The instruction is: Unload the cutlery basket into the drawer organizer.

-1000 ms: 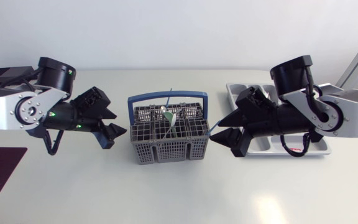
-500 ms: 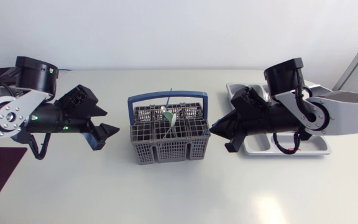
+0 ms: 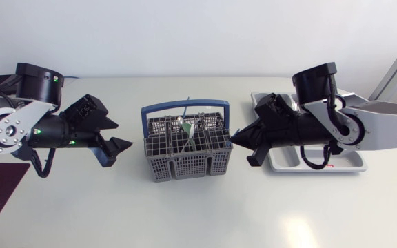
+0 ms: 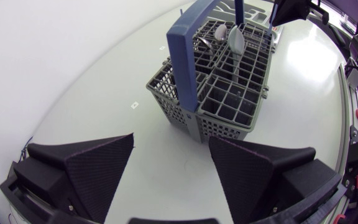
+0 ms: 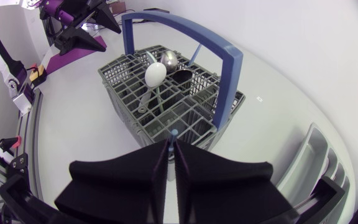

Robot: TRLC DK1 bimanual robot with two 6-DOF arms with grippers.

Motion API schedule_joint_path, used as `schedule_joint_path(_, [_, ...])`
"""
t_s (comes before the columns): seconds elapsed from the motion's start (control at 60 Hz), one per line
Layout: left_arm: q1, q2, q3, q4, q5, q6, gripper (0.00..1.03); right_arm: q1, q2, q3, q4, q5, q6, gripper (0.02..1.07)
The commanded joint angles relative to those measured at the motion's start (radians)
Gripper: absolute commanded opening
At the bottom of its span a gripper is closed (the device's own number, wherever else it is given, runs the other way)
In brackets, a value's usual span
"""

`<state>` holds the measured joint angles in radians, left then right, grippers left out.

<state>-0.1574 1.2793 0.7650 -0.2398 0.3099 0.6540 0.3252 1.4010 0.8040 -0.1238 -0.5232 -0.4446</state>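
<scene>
Since a second ago the right gripper (image 5: 173,147) has pressed its fingers together, pinching a thin blue-tipped utensil (image 5: 173,133) at the near wall of the cutlery basket (image 5: 227,56) just ahead. Behind it lies the drawer organizer (image 3: 351,166). The left gripper (image 4: 171,138) has drawn back and stands spread, with the basket ahead of it, apart.

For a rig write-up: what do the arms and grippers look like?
The left arm and right arm have silver-grey links, round black joints and looping black cables; small green lights glow on the left. The left gripper and right gripper each have two broad, matte black, wedge-shaped fingers.
</scene>
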Motion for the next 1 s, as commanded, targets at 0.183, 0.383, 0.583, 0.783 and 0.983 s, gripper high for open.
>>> schedule_joint_path(0.183, [-0.001, -0.021, -0.029, 0.007, 0.009, -0.001, 0.90, 0.012, -0.112, 0.031, -0.091, 0.014, 0.000, 0.08])
schedule_joint_path(0.383, [-0.007, -0.024, -0.029, 0.008, 0.009, -0.001, 0.90, 0.012, -0.212, 0.070, -0.201, 0.012, -0.016, 0.08])
schedule_joint_path(0.583, [-0.010, -0.044, -0.036, 0.010, 0.009, 0.004, 0.91, 0.005, -0.313, 0.136, -0.344, 0.011, -0.028, 0.08])
schedule_joint_path(0.783, [-0.010, -0.069, -0.046, 0.010, 0.009, 0.013, 0.91, -0.038, -0.382, 0.221, -0.478, 0.006, -0.043, 0.08])
schedule_joint_path(0.983, [-0.021, -0.089, -0.061, 0.010, 0.009, 0.024, 0.91, -0.158, -0.378, 0.311, -0.605, 0.009, -0.074, 0.08])
